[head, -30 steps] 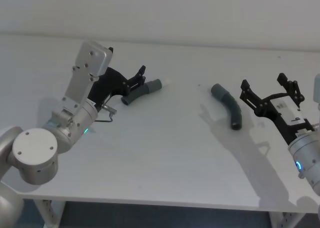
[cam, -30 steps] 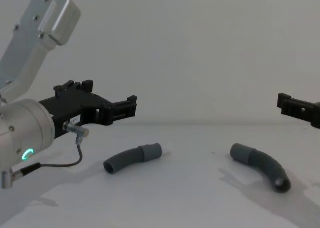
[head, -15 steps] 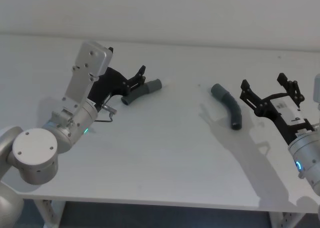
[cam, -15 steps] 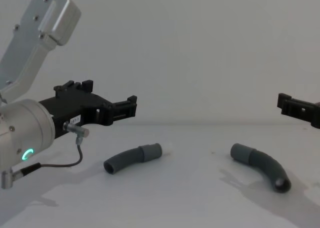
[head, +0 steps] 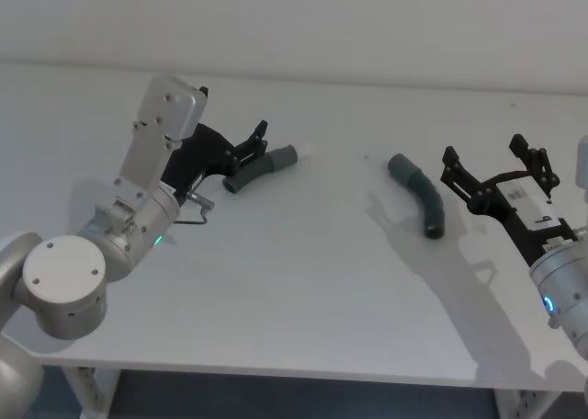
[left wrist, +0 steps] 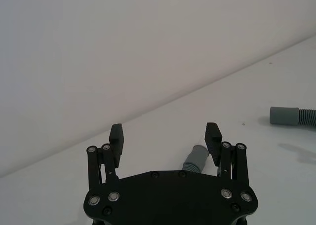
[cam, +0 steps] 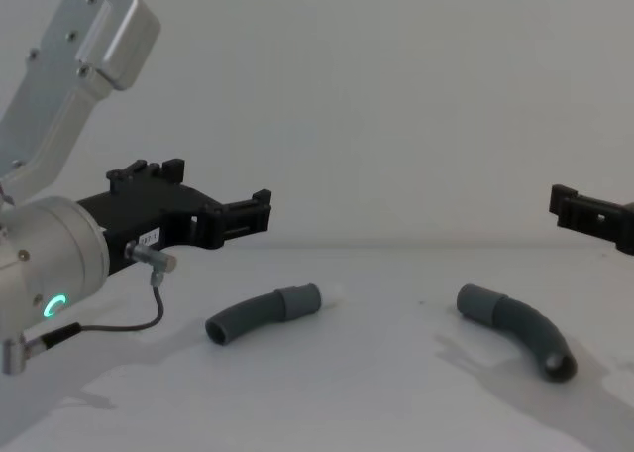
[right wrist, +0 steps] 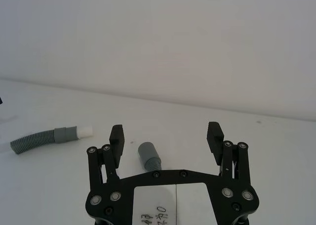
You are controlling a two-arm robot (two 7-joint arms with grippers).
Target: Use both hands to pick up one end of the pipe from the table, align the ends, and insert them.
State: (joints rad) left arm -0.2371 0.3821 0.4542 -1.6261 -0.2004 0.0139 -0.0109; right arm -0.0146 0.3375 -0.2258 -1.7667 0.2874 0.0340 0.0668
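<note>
Two curved dark grey ribbed pieces of the pipe lie apart on the white table (head: 303, 281). The left piece (head: 260, 169) (cam: 260, 314) (right wrist: 45, 138) has a grey cuff with a whitish tip (cam: 333, 293) pointing toward the table's middle. My left gripper (head: 261, 138) (left wrist: 165, 136) hovers open just above and behind it, and its cuff (left wrist: 194, 159) shows between the fingers. The right piece (head: 422, 196) (cam: 523, 330) has a plain wider cuff (head: 400, 167) (right wrist: 147, 154). My right gripper (head: 484, 152) (right wrist: 165, 133) hangs open to its right, above the table, not touching it.
A plain white wall rises behind the table. The table's front edge (head: 303, 375) runs along the bottom of the head view. A thin dark cable (cam: 119, 323) loops under my left wrist.
</note>
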